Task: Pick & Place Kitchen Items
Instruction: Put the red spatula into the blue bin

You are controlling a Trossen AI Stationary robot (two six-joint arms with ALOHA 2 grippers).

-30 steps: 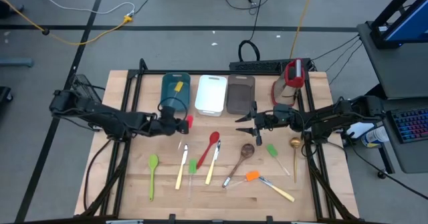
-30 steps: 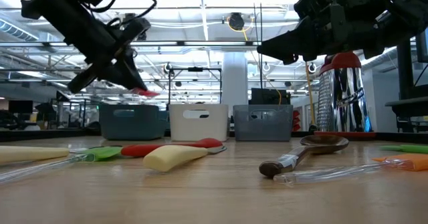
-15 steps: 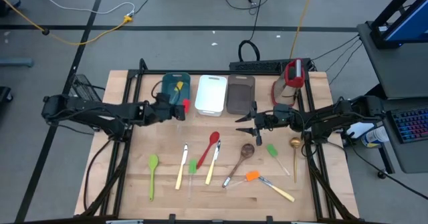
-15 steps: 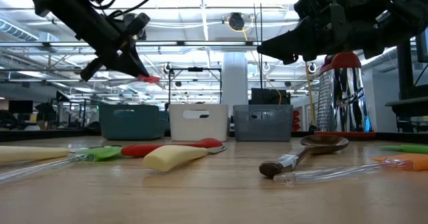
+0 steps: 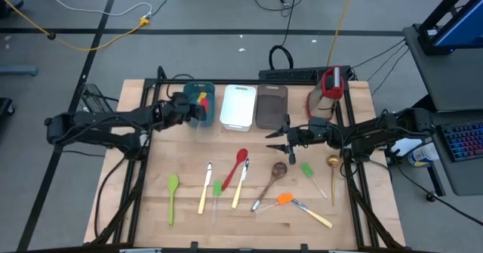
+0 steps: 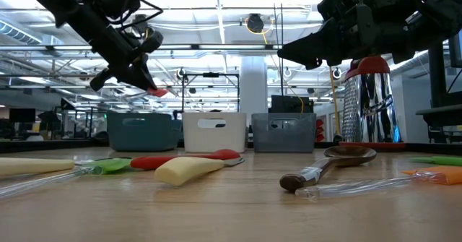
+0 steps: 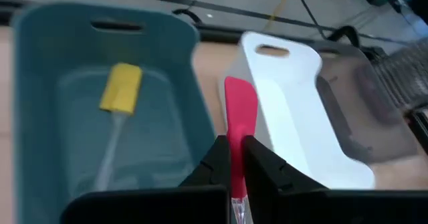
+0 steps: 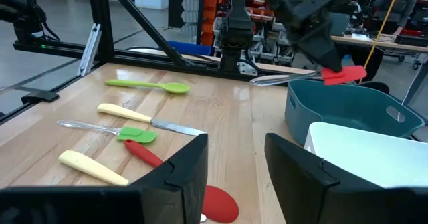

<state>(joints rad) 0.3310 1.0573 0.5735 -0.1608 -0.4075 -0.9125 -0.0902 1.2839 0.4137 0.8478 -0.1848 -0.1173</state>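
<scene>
Red spatula [image 7: 239, 114] clamped in the left tool [image 7: 235, 158], fingers pressed together on the clear handle just below the blade. Held in the air above the teal tray [image 5: 198, 106], near the edge that faces the white tray [image 5: 238, 106]; blade pointing outward, well off the bench [image 5: 249, 215]. Already lying inside the teal tray: a yellow spatula [image 7: 120, 87] with a clear handle. Beside the white tray, a grey-brown tray [image 5: 271, 106], both apparently without contents.

Judged step: the carry finished, the drop about to start. Next move calls for bringing the blade fully over the teal tray rather than its rim, lowering a little, then parting the fingers so the spatula falls next to the yellow one and not into the white tray.

Further out, the right tool [image 5: 281, 137] waiting in the air above the middle of the bench, fingers apart and holding nothing. Below and beyond it, the items not yet sorted: a red spoon [image 5: 236, 166], green spoon [image 5: 172, 195], wooden spoon [image 5: 272, 179], gold spoon [image 5: 332, 174], green spatula [image 5: 308, 170], orange spatula [image 5: 284, 199] and pale-handled knives [image 5: 204, 188]. Standing at the far right corner, a red-and-white upright object [image 5: 330, 85].
</scene>
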